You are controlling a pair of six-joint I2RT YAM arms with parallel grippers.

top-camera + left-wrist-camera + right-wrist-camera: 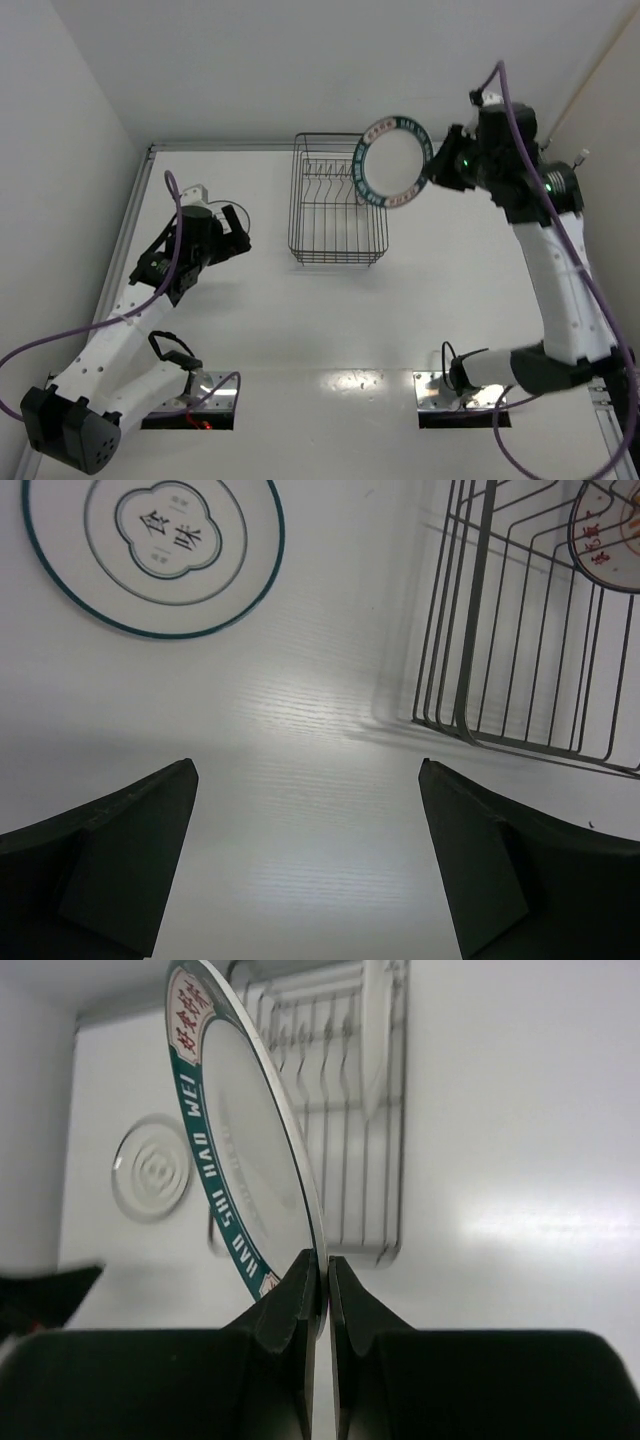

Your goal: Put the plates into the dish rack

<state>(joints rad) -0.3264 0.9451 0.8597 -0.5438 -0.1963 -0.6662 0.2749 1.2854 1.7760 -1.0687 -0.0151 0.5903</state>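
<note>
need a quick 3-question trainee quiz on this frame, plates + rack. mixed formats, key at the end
1. True or false: the left end effector is gripping a plate.
2. Where is the teal-rimmed plate? A) flat on the table B) pinched by its rim in the right end effector, beside the dish rack C) slotted between the rack's prongs
3. Short answer: how does the plate with thin dark rings lie?

Key: 1 false, it is open and empty. 2 B. 3 flat on the table.
</note>
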